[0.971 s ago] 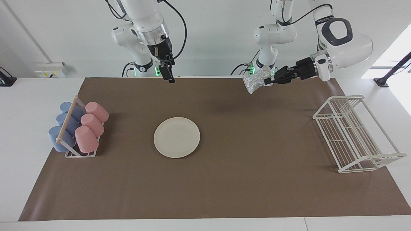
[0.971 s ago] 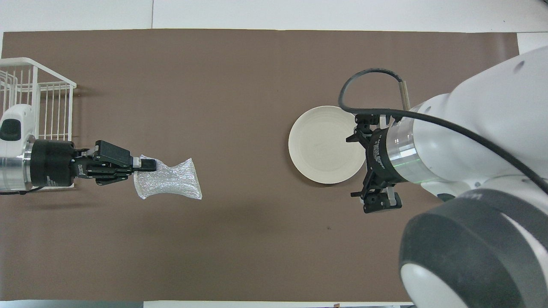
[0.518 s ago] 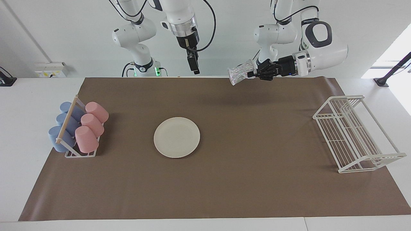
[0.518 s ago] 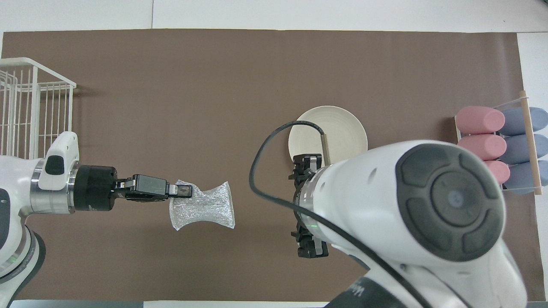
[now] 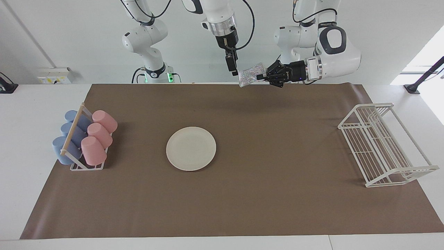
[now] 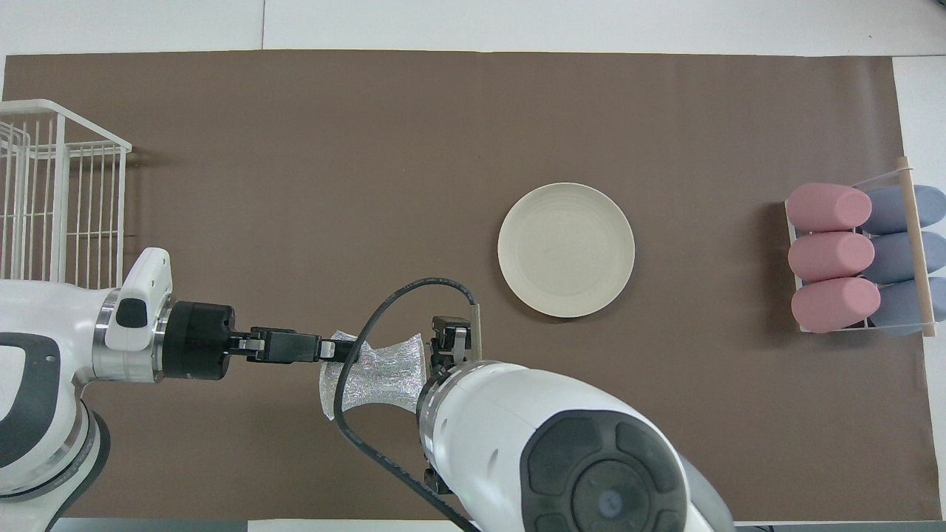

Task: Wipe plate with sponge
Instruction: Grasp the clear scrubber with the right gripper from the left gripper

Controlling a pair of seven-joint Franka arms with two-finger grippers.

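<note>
The cream-white plate [image 5: 191, 148] lies flat on the brown mat, also seen in the overhead view [image 6: 566, 250]. My left gripper [image 5: 261, 76] is shut on one end of the silvery mesh sponge [image 5: 249, 77] and holds it level in the air over the part of the mat nearest the robots. The overhead view shows the left gripper [image 6: 332, 349] and the sponge [image 6: 380, 373] too. My right gripper [image 5: 234, 72] points down right at the sponge's free end; in the overhead view the right gripper [image 6: 451, 346] sits beside the sponge. Neither gripper is over the plate.
A rack of pink and blue cups [image 5: 85, 139] stands at the right arm's end, also in the overhead view [image 6: 857, 258]. A white wire rack [image 5: 385, 144] stands at the left arm's end, also overhead [image 6: 59, 192].
My left gripper has carried the sponge toward the right arm's end and levelled it. My right gripper has swung away from the plate and toward the left arm's end, meeting the sponge's free end.
</note>
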